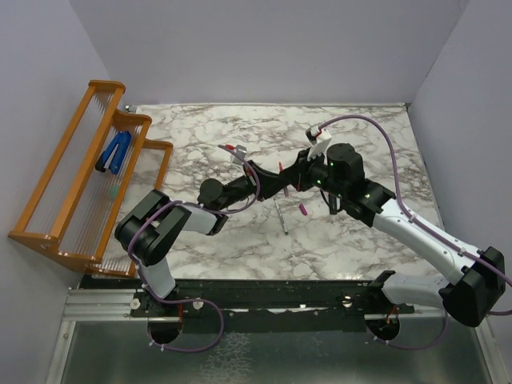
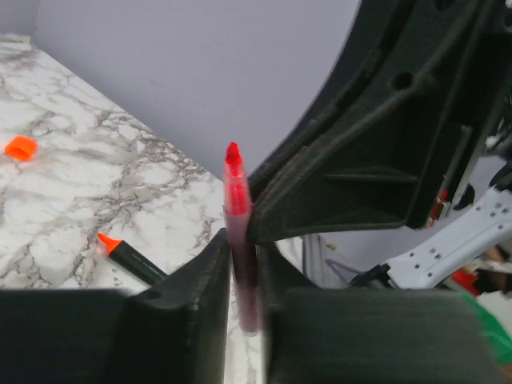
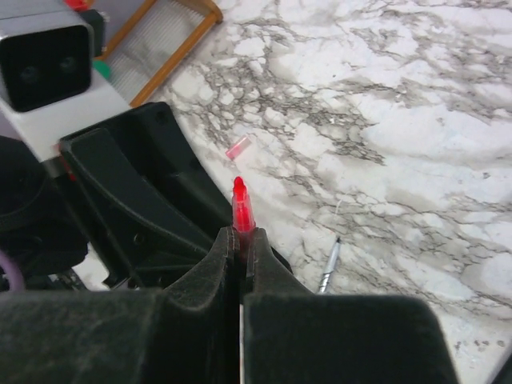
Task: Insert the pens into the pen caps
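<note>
Both grippers meet above the middle of the table on the dull pink pen (image 1: 283, 170), which has a red tip. My right gripper (image 3: 240, 240) is shut on the pen (image 3: 242, 210), whose tip pokes out past the fingertips. In the left wrist view the same pen (image 2: 240, 232) stands upright between the fingers of my left gripper (image 2: 242, 264), which lie against both of its sides. The white-grey pen (image 1: 281, 216) and a magenta cap (image 1: 303, 210) lie on the marble below the grippers. The black marker (image 2: 132, 260), an orange cap (image 2: 21, 147) and a pale pink cap (image 3: 238, 148) also lie on the table.
A wooden rack (image 1: 80, 176) stands along the left edge, with a blue clip-shaped object (image 1: 116, 152) in it. Grey walls close off the left, back and right of the marble table (image 1: 376, 136). The right arm's cable (image 1: 384, 140) loops over the back right.
</note>
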